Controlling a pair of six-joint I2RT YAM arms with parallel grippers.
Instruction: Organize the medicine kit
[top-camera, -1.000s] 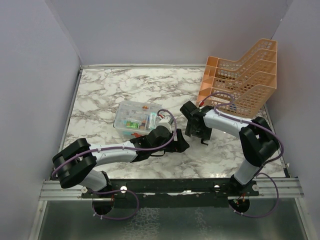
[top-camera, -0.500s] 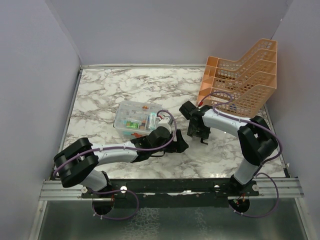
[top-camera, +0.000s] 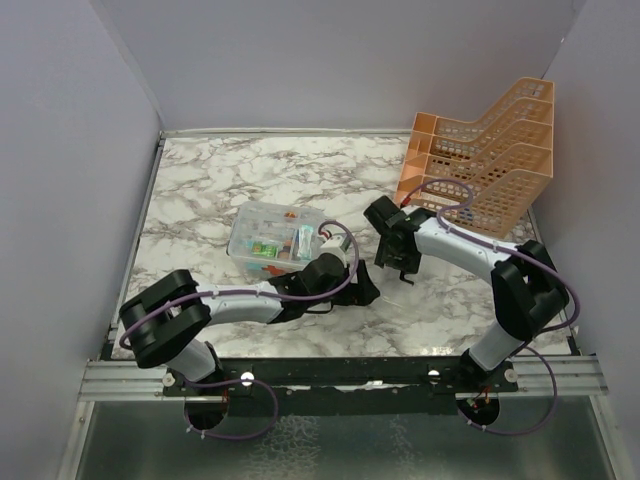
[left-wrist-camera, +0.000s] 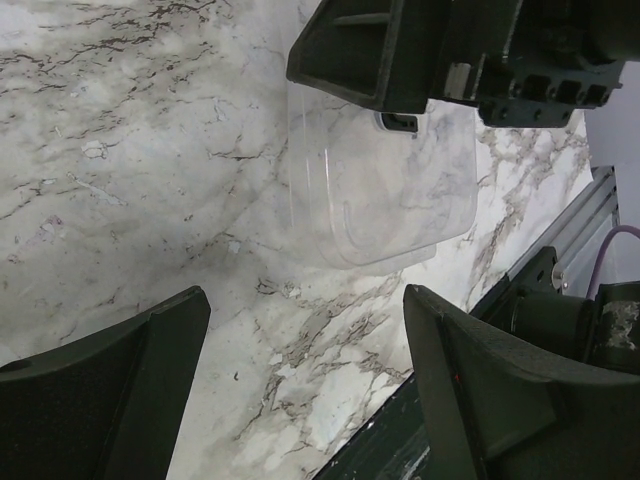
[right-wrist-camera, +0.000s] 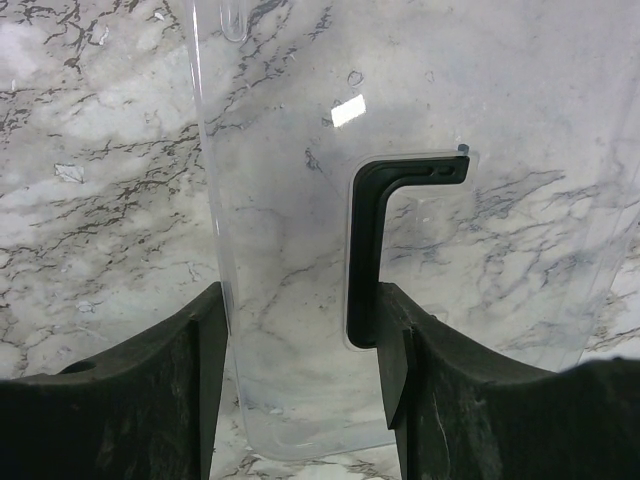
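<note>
The marble table (top-camera: 200, 190) carries an orange mesh rack (top-camera: 490, 150) at its far right corner. The medicine kit (top-camera: 262, 235) sits left of centre, open top up, its long axis running left to right, the right end slightly nearer. Its clear lid (left-wrist-camera: 380, 190) is apart from it, to the right, pinched in the right gripper (right-wrist-camera: 303, 330), one finger against the black handle (right-wrist-camera: 365, 250). The left gripper (left-wrist-camera: 300, 370), just near-right of the kit, gapes wide around nothing.
</note>
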